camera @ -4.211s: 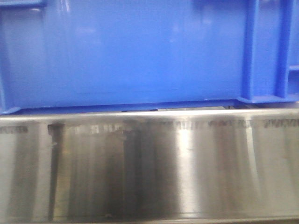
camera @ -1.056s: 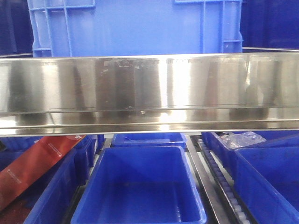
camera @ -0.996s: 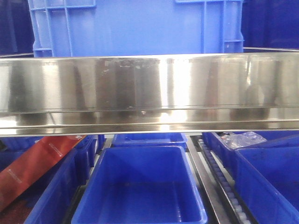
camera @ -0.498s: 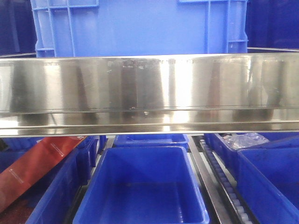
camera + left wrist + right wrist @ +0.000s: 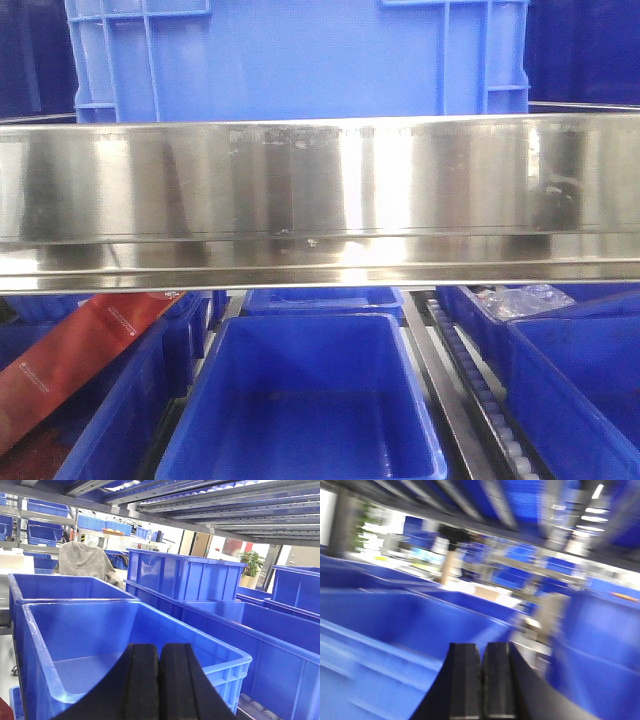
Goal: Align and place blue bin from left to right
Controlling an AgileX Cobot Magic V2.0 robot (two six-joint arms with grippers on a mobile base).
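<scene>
The blue bin [image 5: 300,60], a wide mid-blue crate with rib grids at both upper corners, stands on the upper shelf behind a steel rail [image 5: 320,190] in the front view. No gripper shows there. In the left wrist view my left gripper [image 5: 159,652] is shut with nothing in it, hanging over an empty deep-blue bin [image 5: 75,645]. My right gripper [image 5: 482,652] is shut too, with nothing held, in front of blurred blue bins [image 5: 395,630].
Under the rail an empty smaller blue bin [image 5: 310,400] sits in the middle, with more bins on both sides. A red packet [image 5: 75,350] leans at the lower left. A roller track [image 5: 480,400] runs between bins on the right. Shelf rails [image 5: 210,505] run overhead.
Four seconds ago the blue bin's wall filled the front view; the view now shows it from farther off. Over the last second the picture shifted only slightly. The right wrist view is blurred by motion.
</scene>
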